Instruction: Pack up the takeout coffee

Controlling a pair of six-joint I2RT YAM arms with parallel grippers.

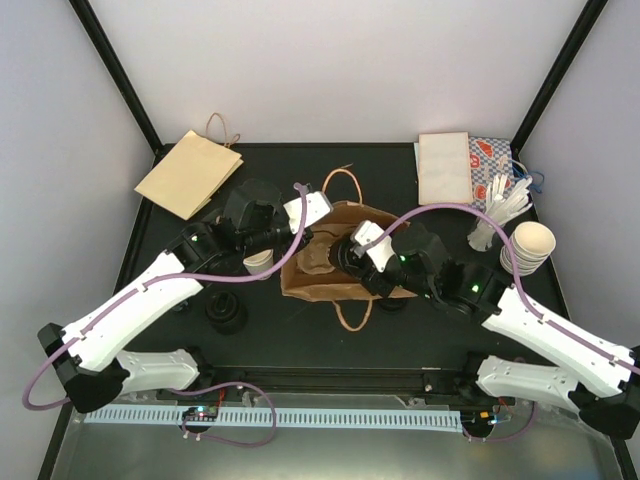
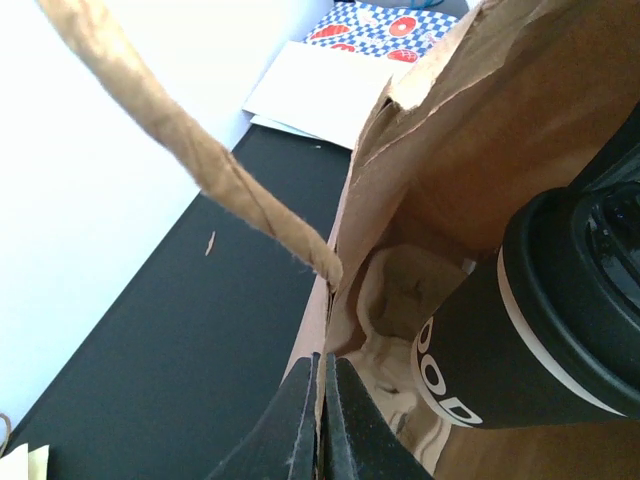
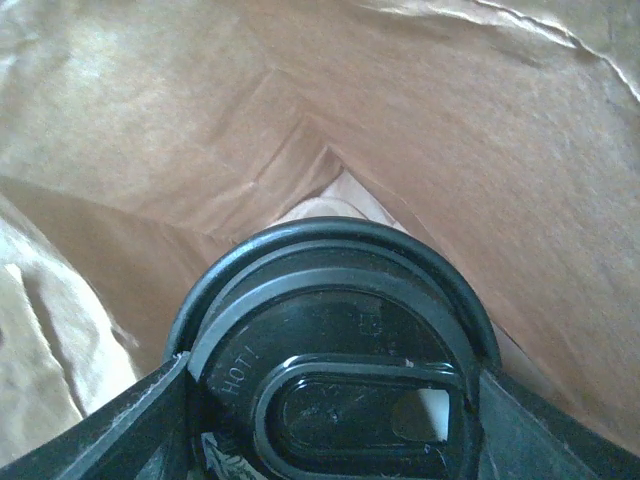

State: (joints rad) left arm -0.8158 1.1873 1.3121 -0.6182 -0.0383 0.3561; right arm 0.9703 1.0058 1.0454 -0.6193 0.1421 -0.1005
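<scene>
The takeout coffee (image 2: 470, 370) is a cup with a black lid (image 3: 340, 340), a black sleeve with white letters and a white band under the lid. My right gripper (image 3: 335, 405) is shut on it, one finger (image 3: 130, 420) on each side of the lid, and holds it inside the open brown paper bag (image 1: 335, 288). In the top view the right gripper (image 1: 352, 258) is in the bag's mouth. My left gripper (image 2: 322, 368) is shut on the bag's far edge (image 2: 335, 300) below a handle (image 2: 200, 150). A moulded cardboard carrier (image 2: 400, 295) lies at the bag's bottom.
A small open white cup (image 1: 258, 262) stands left of the bag, by the left arm. A black lid stack (image 1: 226, 313) sits nearer. A flat paper bag (image 1: 190, 172) lies back left. White papers (image 1: 443, 165), cutlery (image 1: 505, 205) and a cup stack (image 1: 528, 248) are at the right.
</scene>
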